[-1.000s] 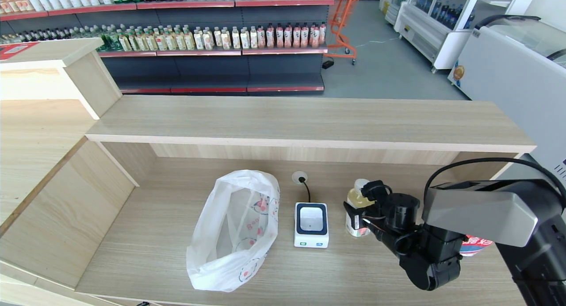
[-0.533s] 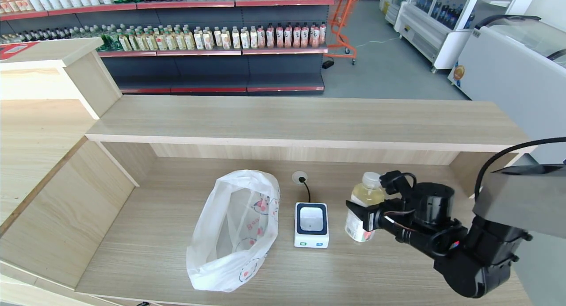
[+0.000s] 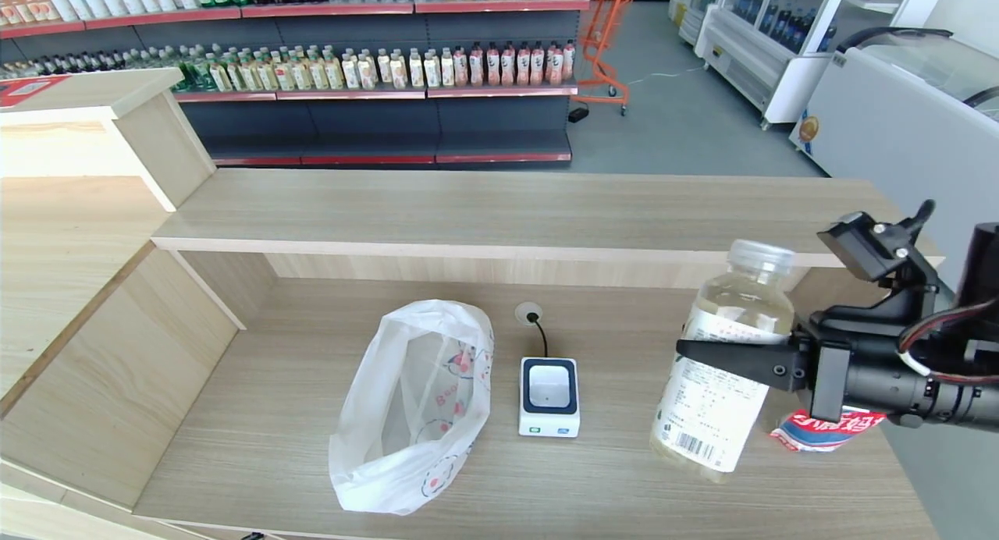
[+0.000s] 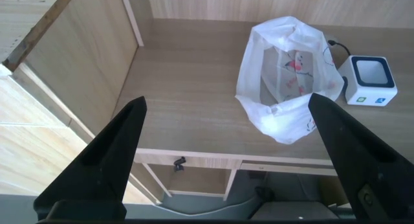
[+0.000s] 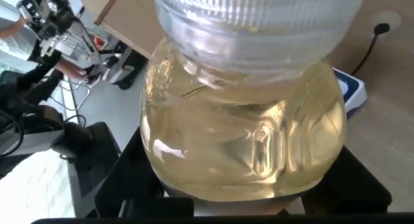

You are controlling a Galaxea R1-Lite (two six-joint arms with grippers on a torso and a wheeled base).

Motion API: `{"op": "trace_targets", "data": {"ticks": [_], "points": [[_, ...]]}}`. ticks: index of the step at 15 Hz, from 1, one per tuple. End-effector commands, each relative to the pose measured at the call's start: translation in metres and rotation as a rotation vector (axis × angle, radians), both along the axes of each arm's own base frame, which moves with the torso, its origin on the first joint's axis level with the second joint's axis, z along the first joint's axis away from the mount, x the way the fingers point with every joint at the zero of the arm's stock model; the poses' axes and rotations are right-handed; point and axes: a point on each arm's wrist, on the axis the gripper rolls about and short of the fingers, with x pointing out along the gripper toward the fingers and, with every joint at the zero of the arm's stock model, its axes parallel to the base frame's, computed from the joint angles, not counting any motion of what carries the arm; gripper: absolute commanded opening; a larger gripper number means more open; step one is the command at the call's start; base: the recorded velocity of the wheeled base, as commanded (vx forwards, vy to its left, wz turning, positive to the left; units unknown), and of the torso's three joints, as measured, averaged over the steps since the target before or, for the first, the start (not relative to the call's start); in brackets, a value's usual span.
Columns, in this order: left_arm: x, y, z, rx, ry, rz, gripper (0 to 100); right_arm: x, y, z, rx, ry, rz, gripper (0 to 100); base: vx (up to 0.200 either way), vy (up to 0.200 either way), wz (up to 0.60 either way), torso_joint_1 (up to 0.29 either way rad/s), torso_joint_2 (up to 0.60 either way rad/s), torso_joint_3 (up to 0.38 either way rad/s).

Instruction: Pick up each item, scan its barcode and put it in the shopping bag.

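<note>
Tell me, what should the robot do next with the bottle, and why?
Probably swing the bottle left, over the scanner, with the barcode facing its glass. The right gripper holds the bottle in the air, off to the scanner's right, so the barcode is not over the scanner yet.

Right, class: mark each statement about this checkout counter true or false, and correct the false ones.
1. The right gripper is shut on the bottle. True.
2. The bottle is uncapped. False: its cap is on.
3. The scanner stands between the shopping bag and the bottle. True.
4. The shopping bag is tied shut. False: its mouth gapes open.
5. The left gripper holds the scanner. False: it is open and empty.
</note>
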Motion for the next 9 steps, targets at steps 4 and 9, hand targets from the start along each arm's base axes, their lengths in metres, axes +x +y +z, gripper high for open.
{"op": "trace_targets", "data": {"ticks": [4, 9], "points": [[0.000, 0.000, 0.000, 0.000, 0.000, 0.000, 100, -0.017, 0.005, 0.023, 0.049, -0.069, 0.148, 0, 0.000, 0.000, 0.00, 0.000, 0.00, 0.000], [0.000, 0.000, 0.000, 0.000, 0.000, 0.000, 100, -0.016, 0.014, 0.017, 0.042, -0.049, 0.188, 0, 0.000, 0.000, 0.00, 0.000, 0.00, 0.000]]}}
